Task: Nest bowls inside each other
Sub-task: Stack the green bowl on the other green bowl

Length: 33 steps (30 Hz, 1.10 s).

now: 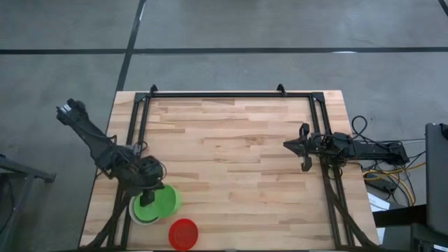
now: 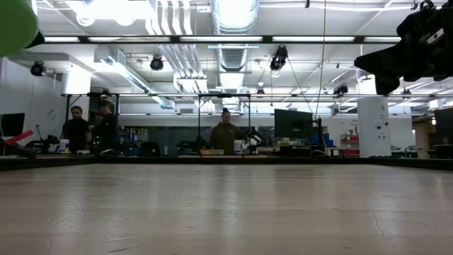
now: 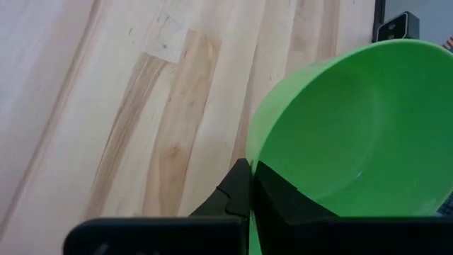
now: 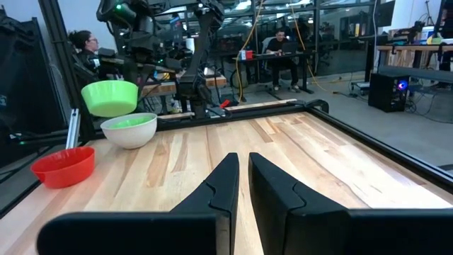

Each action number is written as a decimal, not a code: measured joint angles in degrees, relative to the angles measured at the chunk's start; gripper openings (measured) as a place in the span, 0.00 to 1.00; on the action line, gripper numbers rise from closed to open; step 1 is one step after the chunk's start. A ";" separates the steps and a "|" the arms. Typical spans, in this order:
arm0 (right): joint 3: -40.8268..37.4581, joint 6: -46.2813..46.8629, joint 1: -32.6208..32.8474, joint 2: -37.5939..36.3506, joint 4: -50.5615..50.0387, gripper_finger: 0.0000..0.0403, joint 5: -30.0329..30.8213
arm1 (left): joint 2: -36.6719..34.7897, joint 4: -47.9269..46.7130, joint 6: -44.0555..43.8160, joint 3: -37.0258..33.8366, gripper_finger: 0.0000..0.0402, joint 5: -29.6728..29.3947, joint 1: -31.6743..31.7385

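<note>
Left claw [image 1: 145, 187] sat at the lower left of the high view, clamped on the rim of a green bowl [image 4: 110, 97] and holding it in the air just above the white bowl [image 4: 129, 129]. The white bowl stood on the counter [image 1: 238, 154] and already showed green inside it. The red bowl [image 1: 183, 233] lay just beside the stack, nearer the bottom edge of the frame and very close to the counter's edge.

The right claw [image 1: 305, 147] waited at the right, fingers nearly together and gripping nothing.

The likely risk was a crooked drop: released off-centre, the green bowl could catch the white rim and tip out, or knock the stack toward the red bowl.

The held bowl was clearly tilted, mouth tipped toward the left; being round, it had no long axis except its upright one.
</note>
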 joint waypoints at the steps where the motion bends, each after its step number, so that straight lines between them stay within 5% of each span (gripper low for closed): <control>1: 0.00 -0.01 0.00 0.00 0.00 0.08 -0.01 | -0.15 -0.45 -0.43 0.00 0.01 -0.03 -0.44; 33: 0.00 -0.10 0.00 0.00 0.00 0.08 -0.01 | -3.96 -10.28 3.53 -1.95 0.01 -0.36 -10.26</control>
